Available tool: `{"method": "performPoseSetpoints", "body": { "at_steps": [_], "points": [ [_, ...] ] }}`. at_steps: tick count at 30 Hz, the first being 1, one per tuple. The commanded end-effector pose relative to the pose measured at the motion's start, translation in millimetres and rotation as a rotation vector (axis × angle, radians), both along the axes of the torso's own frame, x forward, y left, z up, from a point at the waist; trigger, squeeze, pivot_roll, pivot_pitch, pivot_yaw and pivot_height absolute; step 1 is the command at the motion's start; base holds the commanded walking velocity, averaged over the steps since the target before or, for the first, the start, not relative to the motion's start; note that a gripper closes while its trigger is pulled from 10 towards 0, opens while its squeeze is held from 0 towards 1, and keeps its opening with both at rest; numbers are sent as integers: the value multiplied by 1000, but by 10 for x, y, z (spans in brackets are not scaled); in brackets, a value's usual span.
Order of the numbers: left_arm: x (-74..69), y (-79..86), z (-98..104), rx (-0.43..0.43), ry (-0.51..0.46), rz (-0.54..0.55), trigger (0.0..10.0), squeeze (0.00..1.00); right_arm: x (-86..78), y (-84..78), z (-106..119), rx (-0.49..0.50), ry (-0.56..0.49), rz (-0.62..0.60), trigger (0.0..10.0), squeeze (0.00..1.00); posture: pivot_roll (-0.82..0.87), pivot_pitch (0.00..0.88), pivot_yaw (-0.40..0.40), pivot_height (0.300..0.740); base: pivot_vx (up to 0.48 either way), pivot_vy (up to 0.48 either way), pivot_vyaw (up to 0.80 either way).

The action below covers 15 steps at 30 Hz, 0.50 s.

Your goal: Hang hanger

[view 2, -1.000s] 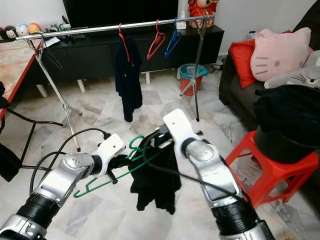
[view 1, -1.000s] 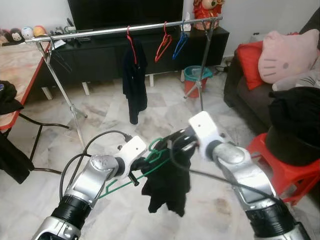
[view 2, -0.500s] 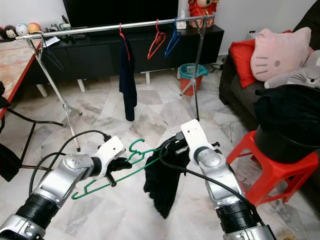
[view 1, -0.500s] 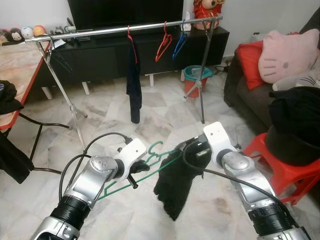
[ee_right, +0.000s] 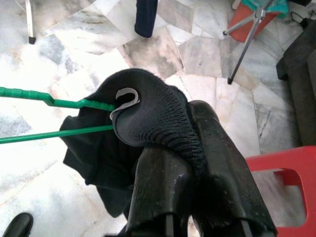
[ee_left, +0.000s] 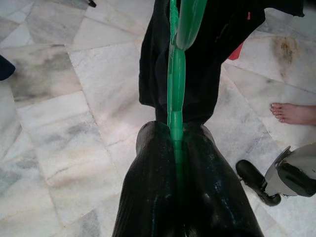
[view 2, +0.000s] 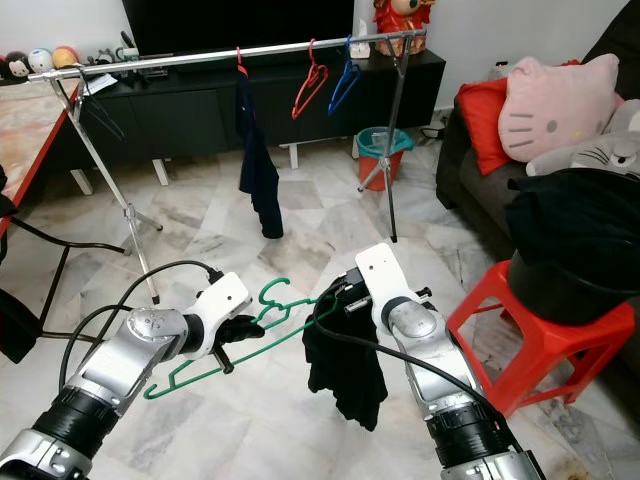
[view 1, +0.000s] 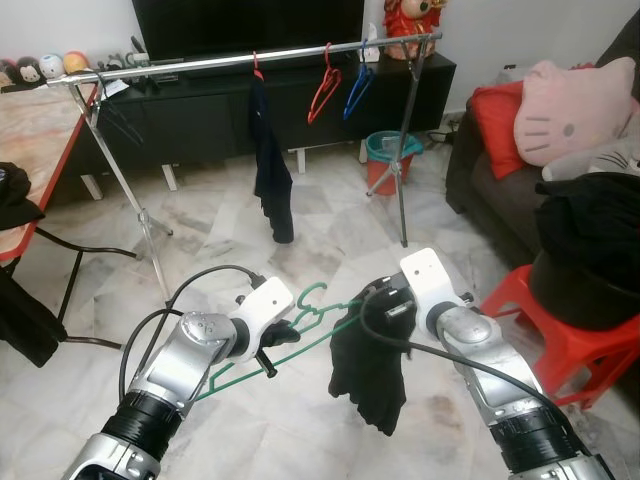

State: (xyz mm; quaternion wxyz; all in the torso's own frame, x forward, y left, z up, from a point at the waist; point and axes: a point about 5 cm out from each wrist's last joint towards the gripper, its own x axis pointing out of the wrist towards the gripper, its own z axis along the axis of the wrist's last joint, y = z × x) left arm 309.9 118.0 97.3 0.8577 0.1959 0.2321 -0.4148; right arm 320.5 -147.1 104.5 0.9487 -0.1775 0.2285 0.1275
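A second ago our black cloth [view 1: 367,365] hung wide and bunched under our arms. Half a second ago it had swung into a long thin strip. Now it hangs shorter and lumpier, and it sits a bit more to our right. The dark shirt [view 1: 270,165] on the silver rail [view 1: 250,60] has also swung: it looked wide, then thin, and now its bottom kicks out to the right. Our left arm has hardly moved, but our right arm has moved down and to the right.

Our left gripper [view 1: 285,334] is pressed tight on the green hanger [view 1: 316,303]. Our left wrist view shows this best: the two black fingers [ee_left: 153,192] squeeze the thin green bar between them, and the bar runs straight up into the black cloth. That view also shows a bare foot [ee_left: 294,112] on the marble floor [ee_left: 54,123], and our own grey foot [ee_left: 286,175].

Our right gripper [view 1: 385,300] pinches the black cloth. The right wrist view shows the knit collar with a small white tag folded over the fingers [ee_right: 163,197], and two green hanger bars going into the cloth.

The hanger is held low in front of us, between our two grippers, well away from the rail. It is thin green plastic with a curly hook on top, and it tilts down to our left. The cloth is on its right end. A red hanger [view 1: 322,85] and a blue hanger [view 1: 357,88] hang empty on the rail. A red stool [view 1: 560,335] stands to our right, with a black heap on it.
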Motion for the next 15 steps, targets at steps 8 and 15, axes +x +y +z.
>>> {"method": "performPoseSetpoints", "body": {
  "at_steps": [8,15],
  "points": [
    [-43,-36,76,-62,-3,-37,10000,0,51,41,100,12,-46,43,10000,0,88,0,-8,740,0,0,0],
    [-81,-66,104,-86,0,-74,10000,0,134,-72,86,-23,-55,-8,10000,0,89,0,-8,740,0,0,0]
  ]
}}
